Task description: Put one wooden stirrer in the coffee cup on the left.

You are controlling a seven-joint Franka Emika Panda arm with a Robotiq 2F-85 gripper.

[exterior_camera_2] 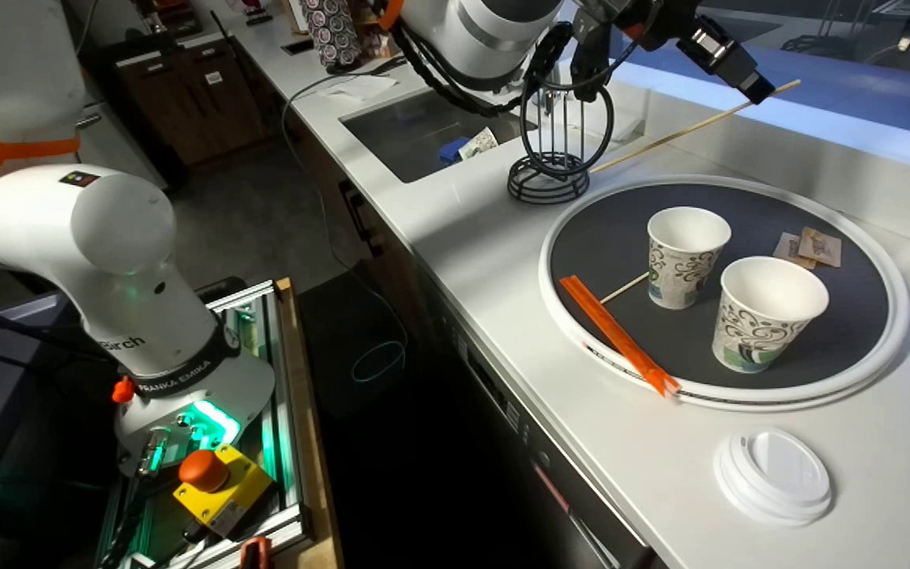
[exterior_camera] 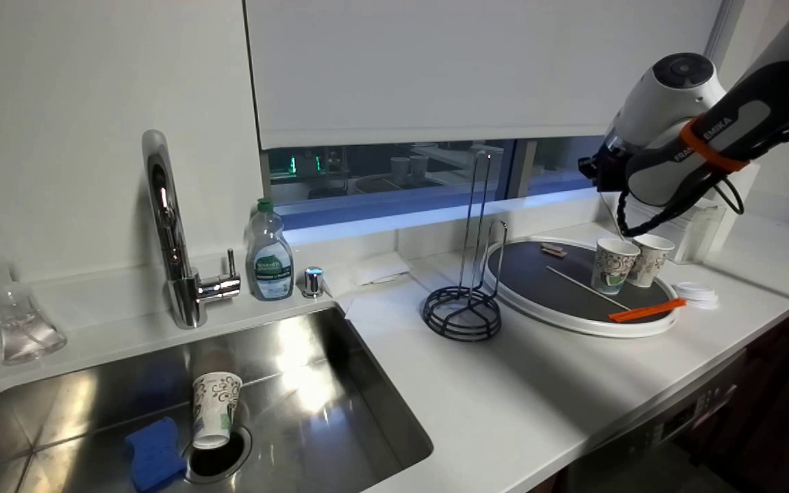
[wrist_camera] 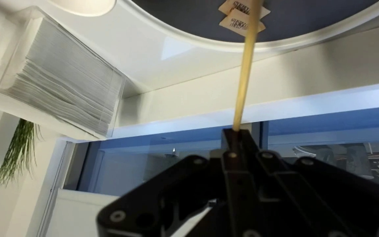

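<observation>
The tool (wrist_camera: 236, 132) is raised above the worktop (exterior_camera_2: 502, 308), with its fingers together and clamped on the wooden stirrer (wrist_camera: 246, 62) near the upper end; a short section projects past the grip in an exterior view. The stirrer is tilted, slopes down from the tool and is positioned in the air outside both coffee cups. The sink-side cup (exterior_camera_2: 686, 257) and the lid-side cup (exterior_camera_2: 767, 316) stand upright, close beside each other, on the round tray (exterior_camera_2: 613, 229). A second stirrer (exterior_camera: 589, 288) lies flat on the tray surface. An orange strip (exterior_camera_2: 617, 332) lies across the tray rim. Two overlapping paper packets (exterior_camera_2: 809, 246) rest near the rim on the window side. White lids (exterior_camera_2: 775, 478) are located on the worktop near the tray. A wire holder (exterior_camera: 463, 315) stands between the tray and the sink (exterior_camera: 312, 445). Inside the sink, a third cup (exterior_camera: 216, 411) lies on its side, with a blue sponge (exterior_camera: 153, 452) near it. A soap bottle (exterior_camera: 272, 267) stands upright behind the sink, beside the faucet (exterior_camera: 189, 298).
</observation>
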